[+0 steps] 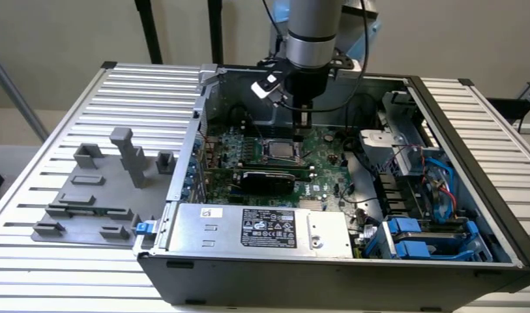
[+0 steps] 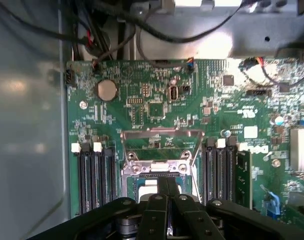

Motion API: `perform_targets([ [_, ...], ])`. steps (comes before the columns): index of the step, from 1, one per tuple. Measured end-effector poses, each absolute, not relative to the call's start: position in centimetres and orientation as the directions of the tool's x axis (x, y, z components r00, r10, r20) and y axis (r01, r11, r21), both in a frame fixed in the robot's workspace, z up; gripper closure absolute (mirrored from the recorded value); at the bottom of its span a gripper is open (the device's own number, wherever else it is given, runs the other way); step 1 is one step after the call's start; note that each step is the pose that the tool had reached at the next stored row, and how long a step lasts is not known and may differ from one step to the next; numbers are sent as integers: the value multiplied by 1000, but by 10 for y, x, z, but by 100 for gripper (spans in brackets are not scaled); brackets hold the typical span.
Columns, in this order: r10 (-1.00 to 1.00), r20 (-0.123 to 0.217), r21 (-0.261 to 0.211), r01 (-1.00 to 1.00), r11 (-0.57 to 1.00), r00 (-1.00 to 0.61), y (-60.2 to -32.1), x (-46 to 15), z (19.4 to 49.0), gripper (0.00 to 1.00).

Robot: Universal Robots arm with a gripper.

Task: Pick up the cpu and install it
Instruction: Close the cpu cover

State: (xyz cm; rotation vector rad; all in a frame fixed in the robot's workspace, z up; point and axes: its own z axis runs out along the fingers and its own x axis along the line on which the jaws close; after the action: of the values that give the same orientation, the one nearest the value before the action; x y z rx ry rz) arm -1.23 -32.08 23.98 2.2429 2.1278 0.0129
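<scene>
The cpu (image 1: 280,151) lies flat in the black-and-metal socket frame (image 1: 266,143) on the green motherboard (image 1: 247,140), inside the open computer case (image 1: 334,261). My gripper (image 1: 302,135) hangs just above the socket's edge toward the exterior view's right, fingers pressed together with nothing between them. In the wrist view the shut fingers (image 2: 162,192) cover the middle of the socket, and a pale part of the cpu (image 2: 148,186) shows beside them. The socket's metal load plate (image 2: 162,137) stands swung open behind it.
A large silver box with a black label (image 1: 265,228) fills the case's near side. Black memory slots (image 2: 94,175) flank the socket. Cables and blue drive brackets (image 1: 421,235) crowd the case's right. A grey fixture (image 1: 100,189) stands on the slatted table at the left.
</scene>
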Motion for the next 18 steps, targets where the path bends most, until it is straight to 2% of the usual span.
perform_targets([
  [7,998,-27,30,998,-52,53,-326,15,266,89],
  [18,998,-24,24,998,-52,53,-331,61,270,89],
])
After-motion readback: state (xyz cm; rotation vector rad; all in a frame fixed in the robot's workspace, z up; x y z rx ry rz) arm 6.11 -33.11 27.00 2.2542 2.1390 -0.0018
